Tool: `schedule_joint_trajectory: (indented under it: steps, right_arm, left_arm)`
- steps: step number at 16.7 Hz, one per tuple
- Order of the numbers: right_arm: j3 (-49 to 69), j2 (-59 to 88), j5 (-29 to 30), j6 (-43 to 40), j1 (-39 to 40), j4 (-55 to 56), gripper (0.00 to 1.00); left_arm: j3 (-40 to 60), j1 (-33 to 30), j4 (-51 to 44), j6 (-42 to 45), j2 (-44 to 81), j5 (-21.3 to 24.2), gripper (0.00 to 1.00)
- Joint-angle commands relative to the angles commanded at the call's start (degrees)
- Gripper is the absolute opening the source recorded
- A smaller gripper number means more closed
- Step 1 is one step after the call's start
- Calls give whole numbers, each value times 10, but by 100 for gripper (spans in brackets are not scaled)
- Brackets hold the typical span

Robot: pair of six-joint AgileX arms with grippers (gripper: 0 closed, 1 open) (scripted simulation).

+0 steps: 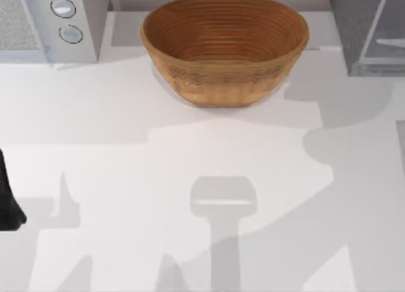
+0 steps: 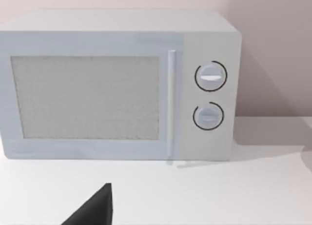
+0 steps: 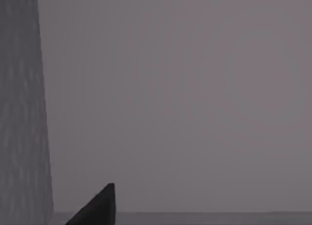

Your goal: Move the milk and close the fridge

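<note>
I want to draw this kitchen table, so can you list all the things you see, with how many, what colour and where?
Brown woven wooden basket: one, brown, back middle of the table.
White box-shaped microwave with two round knobs: one, white, back left corner.
Grey box-like fridge with a pale glassy door panel: one, grey, back right corner.
White flat table: one, white, under everything.
Left arm: one, black, at the table's left edge; a dark tip of its tool faces the microwave.
Right tool: one dark tip, beside the fridge's speckled side.
</note>
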Motion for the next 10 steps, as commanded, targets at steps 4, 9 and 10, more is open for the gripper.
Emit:
schedule_joint_trajectory:
  steps: [4,9,10]
  right_arm:
    - [-76,-179,9,-6,13,-77,100]
    - [-218,-502,27,-15,34,-223,100]
    - [-251,-572,31,-16,38,-257,100]
  left_arm:
    - [0,0,0,0,0,0,100]
    - [0,0,0,0,0,0,100]
    - [0,0,0,0,0,0,100]
